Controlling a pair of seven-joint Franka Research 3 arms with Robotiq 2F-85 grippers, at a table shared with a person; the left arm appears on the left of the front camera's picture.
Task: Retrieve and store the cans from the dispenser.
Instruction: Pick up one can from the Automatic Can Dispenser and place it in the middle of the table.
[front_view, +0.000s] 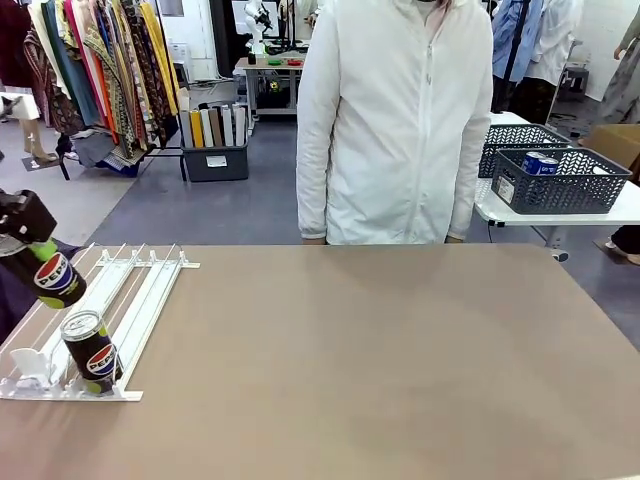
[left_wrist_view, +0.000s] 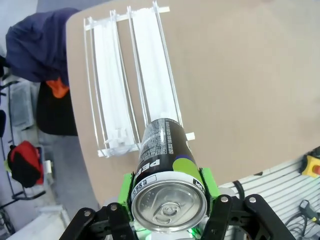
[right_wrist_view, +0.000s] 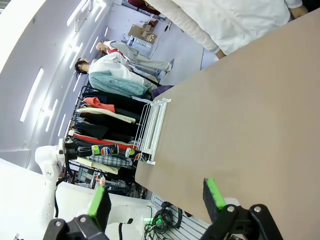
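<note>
The left gripper (left_wrist_view: 168, 189) is clamped on a black Pepsi can (left_wrist_view: 167, 160), its green pads (left_wrist_view: 209, 181) pressed against opposite sides of the can just below the silver top. In the left wrist view that top faces the camera and the long axis runs away from it, with the base pointing toward 12 o'clock at the near end of the dispenser (left_wrist_view: 150, 75).

In the front view the left gripper (front_view: 38, 252) comes in at 9 o'clock. Its can (front_view: 58, 277) is lifted clear of the rack and tilted, base toward 4 o'clock.

A second black Pepsi can (front_view: 90, 352) stands nearly upright at the near end of a dispenser (front_view: 140, 300) lane, at 8 o'clock on the table (front_view: 380, 350). A white pusher block (front_view: 30, 365) sits just beside it at its 9 o'clock. That makes two black cans: one held, one on the rack.

The right gripper (right_wrist_view: 156, 197) hangs above the table with its jaws spread wide and nothing between them.

A person (front_view: 395, 120) in a white jacket stands at the table's far edge at 12 o'clock. At 2 o'clock, on another table, a dark mesh basket (front_view: 570, 190) holds blue cans (front_view: 540, 162); I cannot tell their number.
</note>
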